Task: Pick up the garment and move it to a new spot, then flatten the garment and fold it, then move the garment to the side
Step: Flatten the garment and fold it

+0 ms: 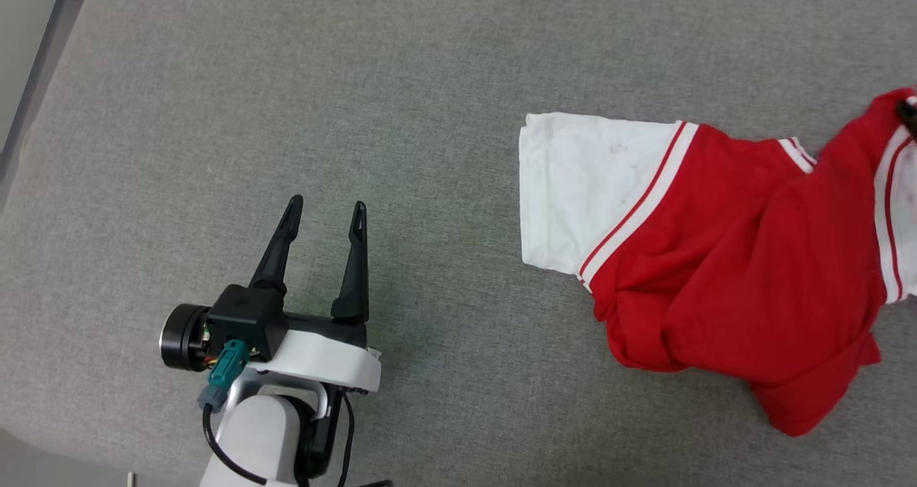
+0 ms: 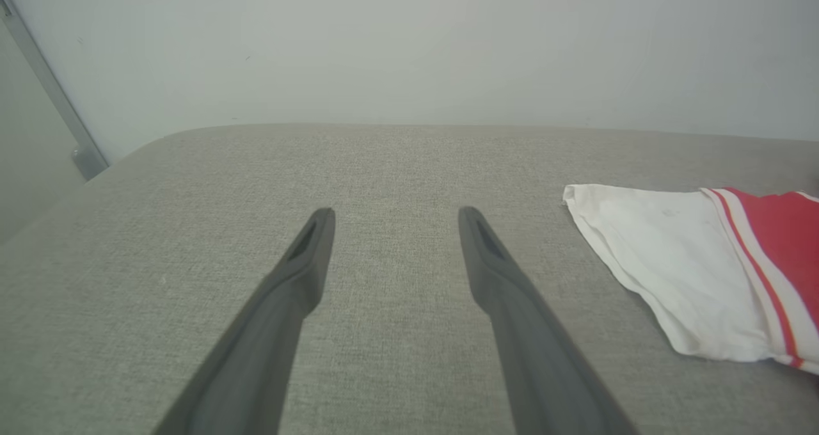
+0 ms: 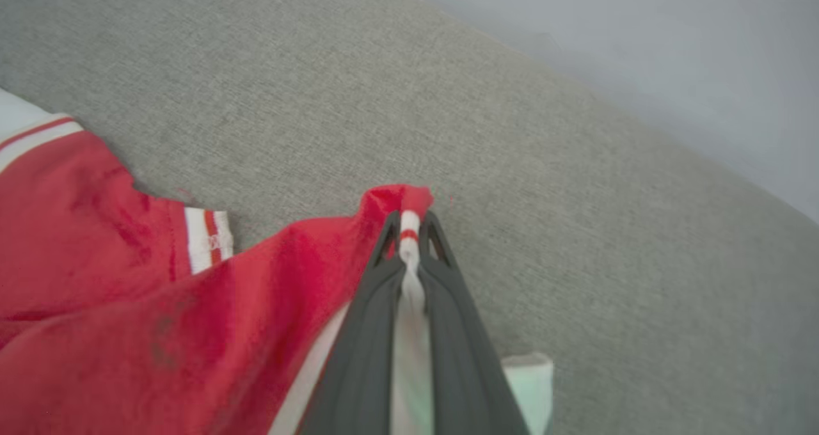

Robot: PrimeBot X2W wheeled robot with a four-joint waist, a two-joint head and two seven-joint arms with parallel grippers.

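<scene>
The left gripper (image 1: 326, 203) hovers low over the surface, well to the left of the garment (image 1: 716, 258). Its pale forearm comes up from the near edge, and its two dark fingers point away from the robot, spread wide apart with nothing between them. The right gripper (image 3: 409, 225) is at the garment's far right corner, its fingers pressed together on a pinch of red cloth and red-and-white striped trim, drawing the fabric up into a small peak. The garment lies rumpled, with one white sleeve (image 1: 580, 186) spread flat toward the left gripper and the red body bunched in folds nearer the robot. Under the garment is a grey woven fabric surface (image 1: 430, 79). Beyond the garment rises a pale wall (image 2: 409, 38), and far to the garment's left runs a metal frame strip (image 2: 61, 115).
</scene>
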